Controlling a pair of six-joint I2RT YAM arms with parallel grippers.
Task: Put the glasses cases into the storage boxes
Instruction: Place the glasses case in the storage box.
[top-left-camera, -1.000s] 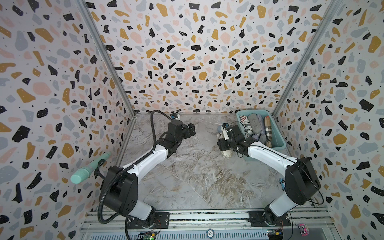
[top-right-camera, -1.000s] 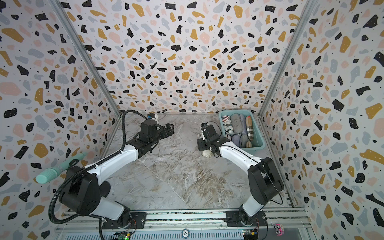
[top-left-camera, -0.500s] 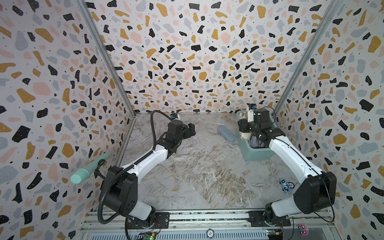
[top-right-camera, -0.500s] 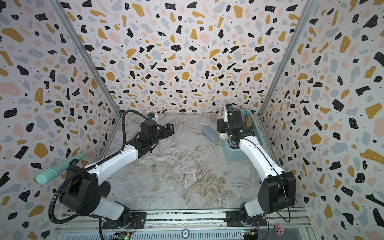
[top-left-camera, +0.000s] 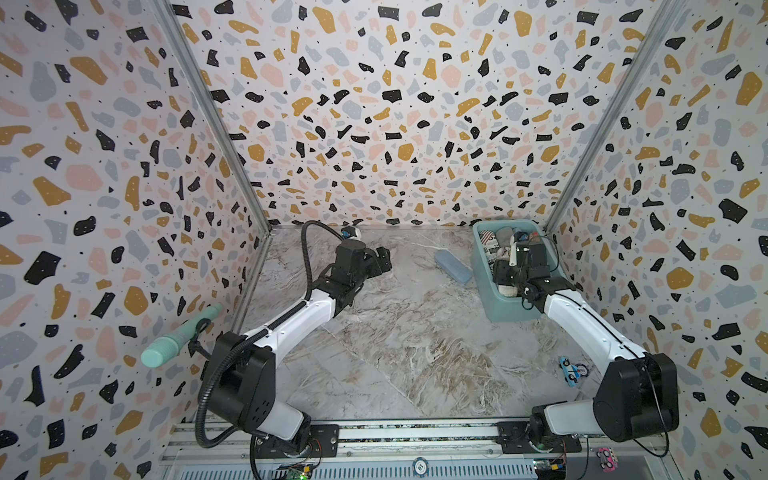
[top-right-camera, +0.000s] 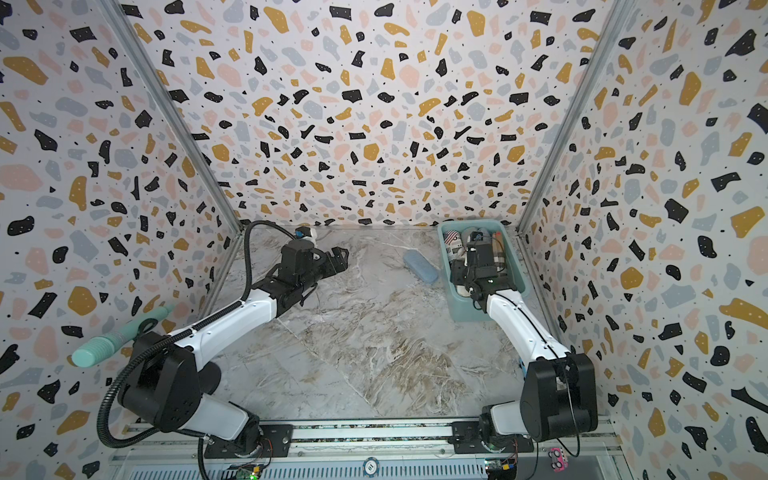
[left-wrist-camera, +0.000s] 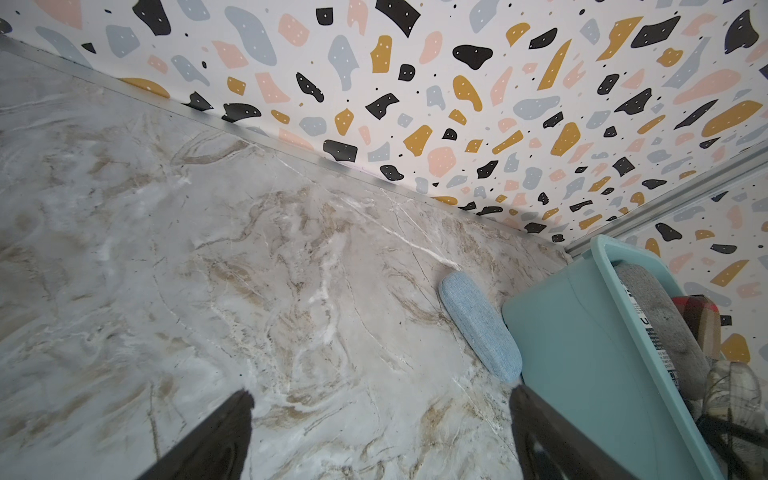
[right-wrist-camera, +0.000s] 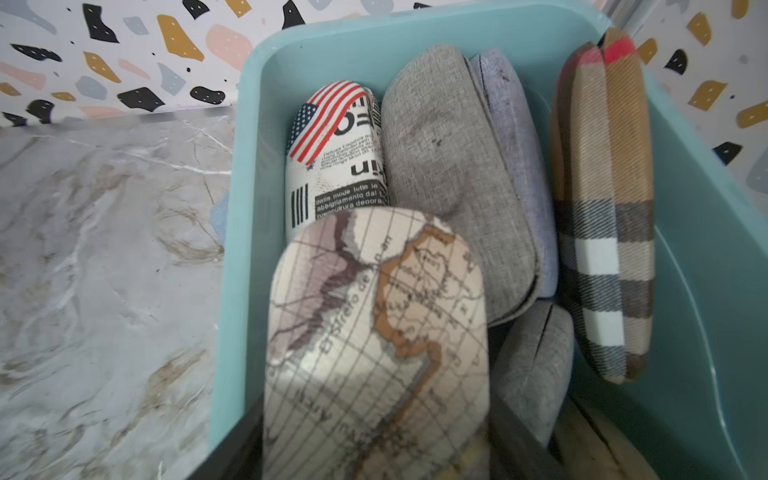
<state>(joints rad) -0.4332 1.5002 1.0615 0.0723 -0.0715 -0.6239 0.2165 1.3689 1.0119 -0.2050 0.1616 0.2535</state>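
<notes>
The teal tub (top-left-camera: 513, 311) stands at the far right corner of the table (top-left-camera: 395, 332), holding a newspaper-print case (right-wrist-camera: 336, 166) with a flag on its end, a grey fabric case (right-wrist-camera: 453, 174), a lilac case (right-wrist-camera: 515, 145) on edge beside it, a brown plaid case (right-wrist-camera: 602, 208) with a red end leaning on the tub's wall, and a second grey case (right-wrist-camera: 532, 365) lower down. A map-print case (right-wrist-camera: 374, 340) is at the tub's near end, overlapping the newspaper-print one. A light-blue fabric case (top-left-camera: 453, 266) lies flat on the table, just beside the tub's outer wall and angled to it.
</notes>
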